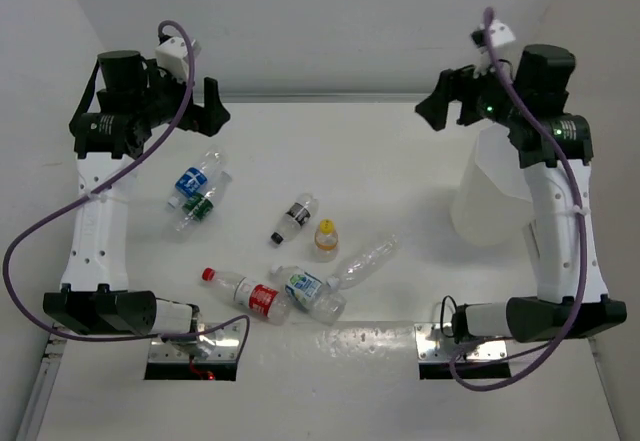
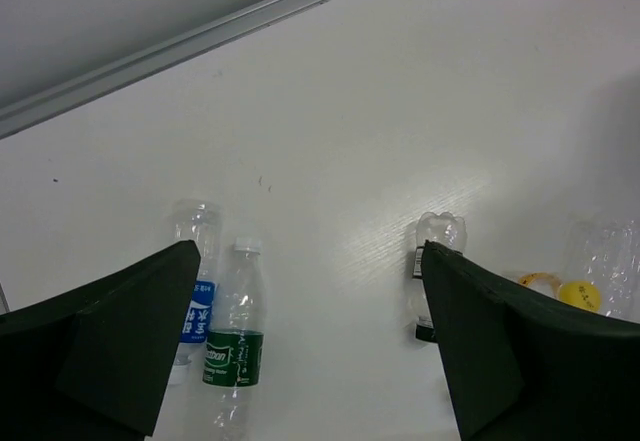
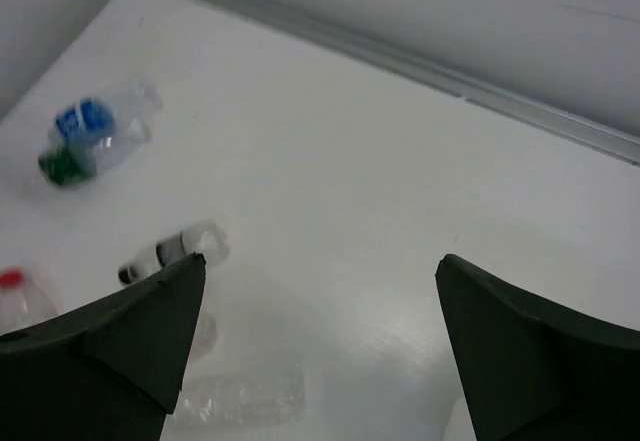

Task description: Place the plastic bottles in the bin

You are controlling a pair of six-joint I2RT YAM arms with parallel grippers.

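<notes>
Several small clear plastic bottles lie on the white table. A blue-label bottle (image 1: 192,181) and a green-label bottle (image 1: 200,208) lie side by side at the left. A black-label bottle (image 1: 292,219), a yellow-orange bottle (image 1: 326,239) and a plain clear bottle (image 1: 365,261) are in the middle. A red-cap bottle (image 1: 245,294) and one more labelled bottle (image 1: 308,289) lie near the front. The translucent white bin (image 1: 485,196) stands at the right. My left gripper (image 1: 212,106) (image 2: 308,248) is open, high above the green-label bottle (image 2: 233,346). My right gripper (image 1: 447,99) (image 3: 322,259) is open and empty, high above the table just left of the bin.
A raised rail (image 1: 330,98) runs along the table's far edge below the back wall. Both arm bases sit on metal plates (image 1: 200,341) at the near edge. The right arm's upright link (image 1: 560,231) stands just right of the bin.
</notes>
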